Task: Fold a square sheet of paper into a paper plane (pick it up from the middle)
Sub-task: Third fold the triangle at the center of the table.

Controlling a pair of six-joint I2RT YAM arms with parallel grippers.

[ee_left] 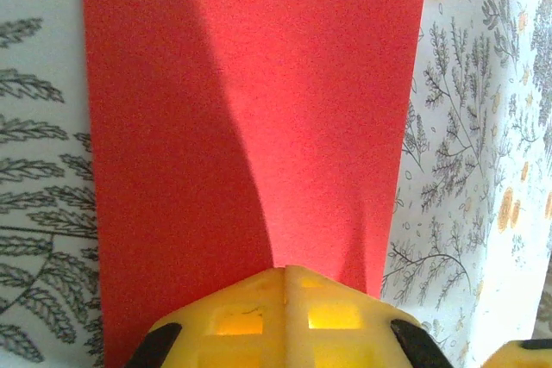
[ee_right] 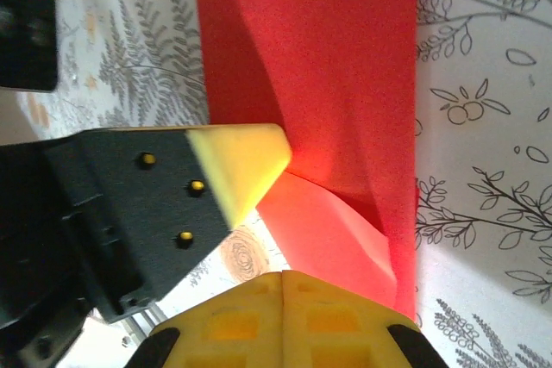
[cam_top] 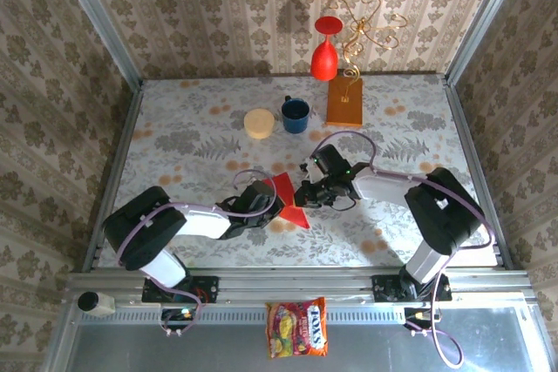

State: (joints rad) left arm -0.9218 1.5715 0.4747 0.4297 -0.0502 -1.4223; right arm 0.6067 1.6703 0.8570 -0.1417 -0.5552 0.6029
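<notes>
**Bright bench, soft shadows**

Light falls brightly and evenly over the bench (cam_top: 192,141). The red vase (cam_top: 324,58) casts a faint shadow on the far wall (cam_top: 218,15). In the left wrist view a broad dark shadow runs down the red paper (ee_left: 336,127). The left pincer (ee_left: 285,299), close to the lens, is blurred, its yellow plastic glowing.

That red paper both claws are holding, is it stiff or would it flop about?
Probably floppy: the paper bows between the left gripper and right gripper instead of lying flat. Likely very light, since two fingertip pinches suffice to hold it. It seems to take a crease; the right wrist view shows a fold.
</notes>
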